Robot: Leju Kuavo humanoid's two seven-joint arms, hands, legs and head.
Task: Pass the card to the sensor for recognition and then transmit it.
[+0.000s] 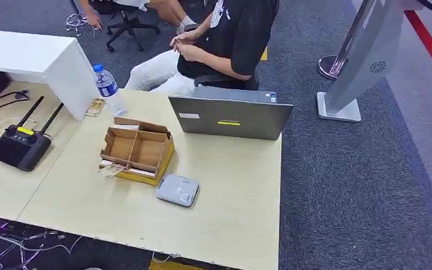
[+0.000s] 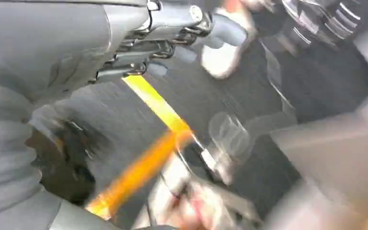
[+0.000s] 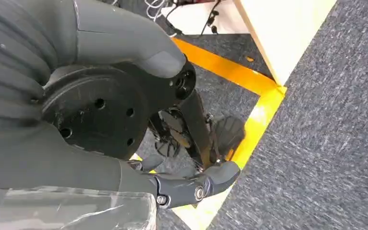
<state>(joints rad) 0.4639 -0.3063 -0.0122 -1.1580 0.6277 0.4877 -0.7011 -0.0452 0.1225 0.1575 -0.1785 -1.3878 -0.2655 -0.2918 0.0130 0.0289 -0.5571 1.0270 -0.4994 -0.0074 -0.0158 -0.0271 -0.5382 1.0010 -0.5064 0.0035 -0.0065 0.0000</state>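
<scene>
The left wrist view was smeared by motion blur, so the grey left hand point(image 2: 172, 28) could not be read as holding anything. The seated person in black shirt point(image 1: 225, 39) was cut off at the head view's top edge.

No wording coming through clearly enough to read anywhere. Showing only marks: a yellow strip label and a small white sticker sitting on the back of the laptop point(image 1: 230, 117), print too small to make out; a small printed mark lying on the grey sensor point(image 1: 177, 189), unreadable; a blue label wrapping the water bottle point(image 1: 108, 89), text blurred; a round swirl emblem sitting on the grey stand point(image 1: 369, 63).
</scene>
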